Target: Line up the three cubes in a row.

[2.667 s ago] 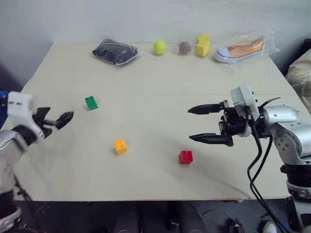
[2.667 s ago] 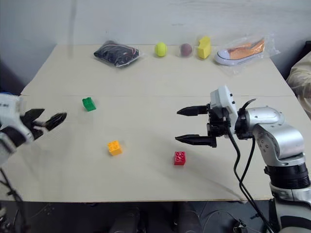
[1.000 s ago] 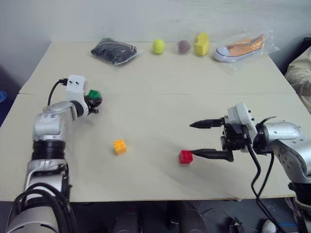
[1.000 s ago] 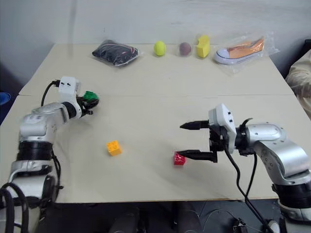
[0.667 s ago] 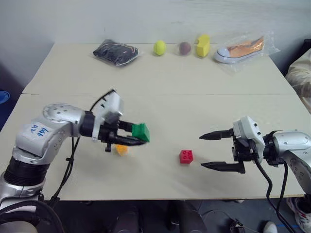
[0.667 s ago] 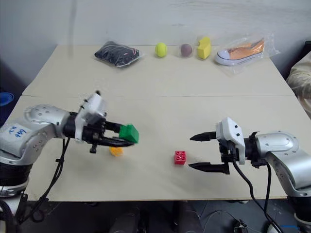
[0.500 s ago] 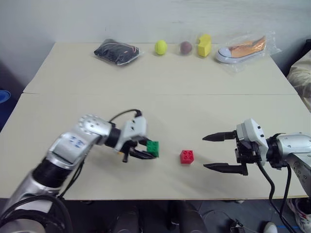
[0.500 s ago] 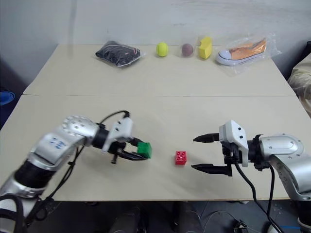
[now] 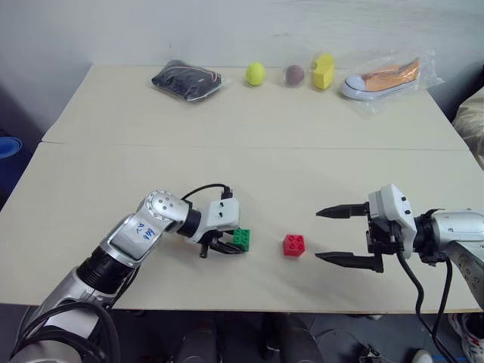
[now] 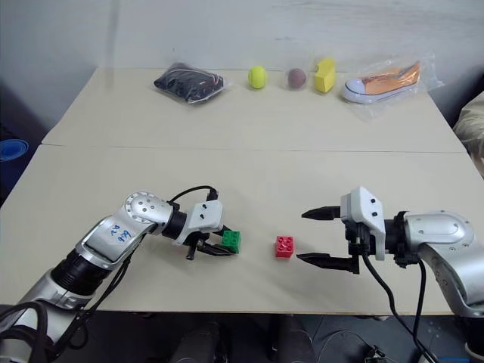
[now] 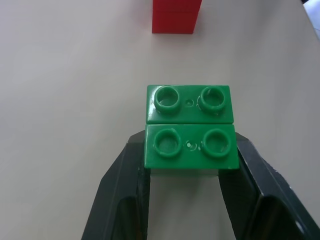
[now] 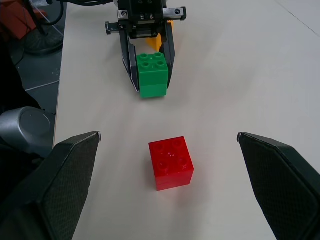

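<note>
Left gripper (image 9: 231,246) fingers clamped on the green brick (image 9: 242,239), one finger on each side, studs up; the brick sits low at the table (image 9: 249,151), near its front edge, contact with the surface can't be confirmed. Right gripper (image 9: 342,235) fingers spread wide, holding nothing, hanging just right of the red brick (image 9: 293,244) and apart from it. Red brick sits on the table just right of the green one, a small gap between them, both about the same distance from the near edge. Orange-yellow brick (image 12: 158,42) is mostly hidden behind the left gripper; from the right wrist view a sliver shows between its fingers, behind the green brick, so it lies left of green, roughly in line with the other two. Far edge of the table, left to right: black bag (image 9: 185,79), yellow-green ball (image 9: 255,73), dark reddish ball (image 9: 294,74), pale-yellow foam block (image 9: 324,71), shoe in a clear plastic bag (image 9: 387,76).
</note>
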Controlling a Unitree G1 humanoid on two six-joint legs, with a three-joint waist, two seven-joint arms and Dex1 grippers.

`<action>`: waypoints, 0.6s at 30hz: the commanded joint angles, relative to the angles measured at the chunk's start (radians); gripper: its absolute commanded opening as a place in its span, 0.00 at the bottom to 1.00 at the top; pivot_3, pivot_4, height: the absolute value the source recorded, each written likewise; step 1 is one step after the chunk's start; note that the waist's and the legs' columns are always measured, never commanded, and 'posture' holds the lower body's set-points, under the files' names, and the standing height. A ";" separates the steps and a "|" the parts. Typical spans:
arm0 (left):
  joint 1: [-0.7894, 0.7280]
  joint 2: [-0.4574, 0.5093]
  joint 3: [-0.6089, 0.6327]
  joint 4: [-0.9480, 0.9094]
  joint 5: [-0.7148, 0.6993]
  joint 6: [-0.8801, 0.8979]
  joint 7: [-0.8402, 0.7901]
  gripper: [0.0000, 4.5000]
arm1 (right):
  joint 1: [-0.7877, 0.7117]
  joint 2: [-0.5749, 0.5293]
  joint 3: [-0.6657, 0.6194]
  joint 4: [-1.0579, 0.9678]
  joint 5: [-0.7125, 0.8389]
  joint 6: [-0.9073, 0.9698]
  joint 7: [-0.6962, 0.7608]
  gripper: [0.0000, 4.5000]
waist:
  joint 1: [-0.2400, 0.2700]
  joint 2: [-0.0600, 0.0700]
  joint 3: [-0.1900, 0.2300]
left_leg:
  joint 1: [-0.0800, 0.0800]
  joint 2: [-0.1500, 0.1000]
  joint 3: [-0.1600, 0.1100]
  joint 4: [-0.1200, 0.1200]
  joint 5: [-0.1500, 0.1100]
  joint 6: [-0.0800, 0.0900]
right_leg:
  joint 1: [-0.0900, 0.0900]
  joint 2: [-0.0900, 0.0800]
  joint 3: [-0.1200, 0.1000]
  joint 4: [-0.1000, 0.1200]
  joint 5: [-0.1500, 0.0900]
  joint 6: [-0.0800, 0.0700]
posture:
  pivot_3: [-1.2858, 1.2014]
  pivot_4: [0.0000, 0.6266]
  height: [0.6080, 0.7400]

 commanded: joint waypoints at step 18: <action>0.006 0.068 0.150 -0.199 -0.105 0.236 -0.054 0.99 | -0.052 0.012 0.006 0.011 0.013 -0.019 0.011 1.00 | -0.002 0.000 0.000 | 0.000 0.000 0.000 0.000 0.000 0.000 | 0.000 0.000 0.000 0.000 0.000 0.000 | 0.52 0.24 1.00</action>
